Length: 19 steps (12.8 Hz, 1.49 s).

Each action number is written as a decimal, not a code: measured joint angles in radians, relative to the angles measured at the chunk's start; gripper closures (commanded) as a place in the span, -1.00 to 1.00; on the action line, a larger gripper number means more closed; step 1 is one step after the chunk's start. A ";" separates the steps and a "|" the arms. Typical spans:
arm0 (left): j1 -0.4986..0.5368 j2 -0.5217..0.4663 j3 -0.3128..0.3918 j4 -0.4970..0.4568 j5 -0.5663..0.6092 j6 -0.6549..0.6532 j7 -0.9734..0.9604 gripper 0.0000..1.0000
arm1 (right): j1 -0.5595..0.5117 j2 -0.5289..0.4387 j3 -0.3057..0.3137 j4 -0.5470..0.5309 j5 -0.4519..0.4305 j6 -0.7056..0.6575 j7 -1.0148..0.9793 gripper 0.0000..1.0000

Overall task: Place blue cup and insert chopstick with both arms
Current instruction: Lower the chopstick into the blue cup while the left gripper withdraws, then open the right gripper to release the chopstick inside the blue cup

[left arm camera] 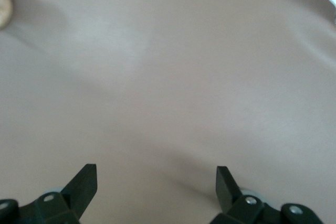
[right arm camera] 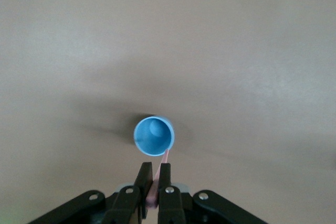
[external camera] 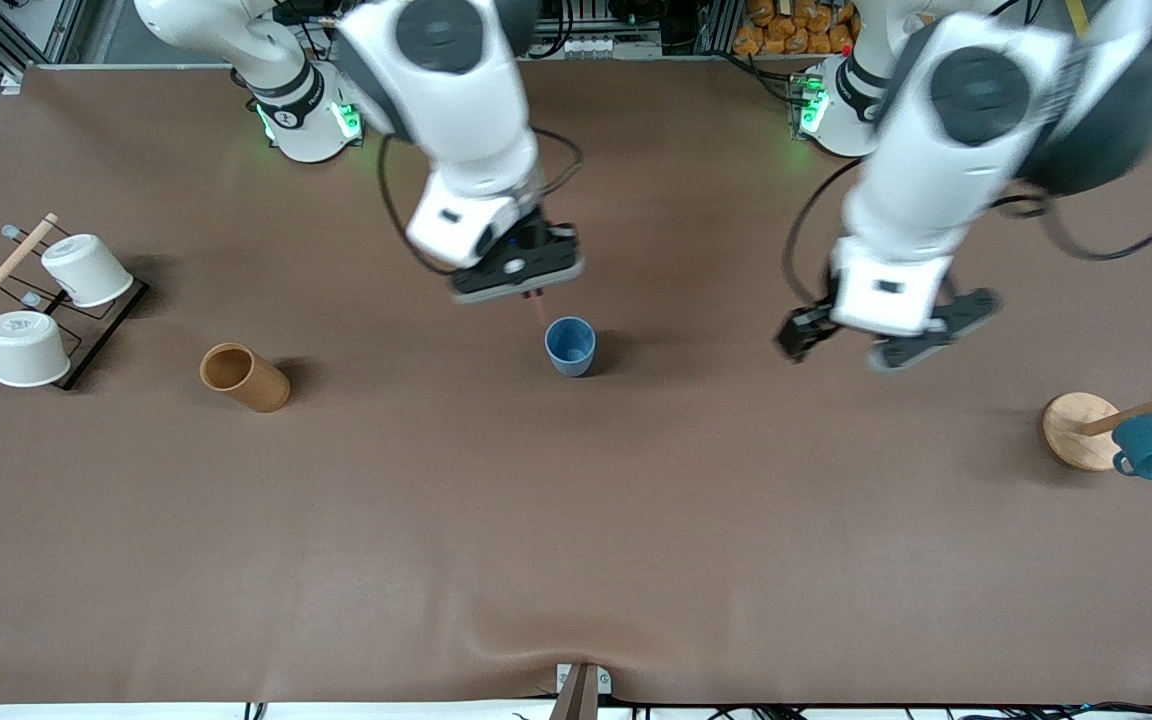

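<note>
The right gripper [external camera: 533, 290] hangs above the table [external camera: 576, 520] with its jaws pinched tight on the chopstick [right arm camera: 157, 178] — the thin pale-pink stick points down out of the jaws, and its lower tip sits just outside the rim of the blue cup [external camera: 570, 345], on the side toward the robots' bases. In the right wrist view the blue cup [right arm camera: 154, 136] stands upright and open-mouthed directly ahead of the jaws, nothing inside it, with the stick's tip at the edge of its rim. The left gripper [external camera: 886, 335] hovers over bare table toward the left arm's end, well apart from the cup — its jaws are spread wide and hold nothing; the left wrist view shows the two fingertips [left arm camera: 84, 182] far apart over plain brown surface
</note>
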 measured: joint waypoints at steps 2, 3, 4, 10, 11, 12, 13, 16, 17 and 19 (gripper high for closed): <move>0.071 -0.023 0.000 0.049 -0.034 -0.089 0.127 -1.00 | 0.034 0.033 -0.001 -0.009 -0.022 0.037 0.046 1.00; 0.103 -0.038 0.000 0.060 -0.047 -0.111 0.212 -1.00 | 0.036 0.051 -0.001 -0.011 -0.025 0.062 0.059 1.00; 0.135 -0.054 0.003 0.066 -0.071 -0.127 0.311 -1.00 | 0.037 0.068 -0.003 -0.012 -0.026 0.087 0.066 1.00; 0.189 -0.154 0.119 0.064 -0.122 -0.263 0.657 -1.00 | 0.064 0.148 -0.004 -0.024 -0.035 0.145 0.122 1.00; 0.177 -0.161 0.138 0.062 -0.122 -0.267 0.679 -1.00 | 0.064 0.149 -0.006 -0.039 -0.037 0.143 0.122 1.00; 0.161 -0.166 0.162 0.058 -0.122 -0.268 0.704 -1.00 | 0.064 0.149 -0.008 -0.056 -0.051 0.143 0.122 1.00; 0.152 -0.173 0.181 0.053 -0.122 -0.268 0.730 -1.00 | 0.064 0.150 -0.010 -0.072 -0.071 0.143 0.128 1.00; 0.150 -0.188 0.196 0.044 -0.122 -0.269 0.765 -1.00 | 0.064 0.151 -0.012 -0.093 -0.092 0.149 0.140 1.00; 0.150 -0.189 0.198 0.043 -0.122 -0.269 0.768 -1.00 | 0.064 0.153 -0.012 -0.093 -0.093 0.154 0.140 0.98; 0.150 -0.189 0.198 0.033 -0.122 -0.269 0.772 -1.00 | 0.064 0.161 -0.015 -0.093 -0.094 0.171 0.140 0.90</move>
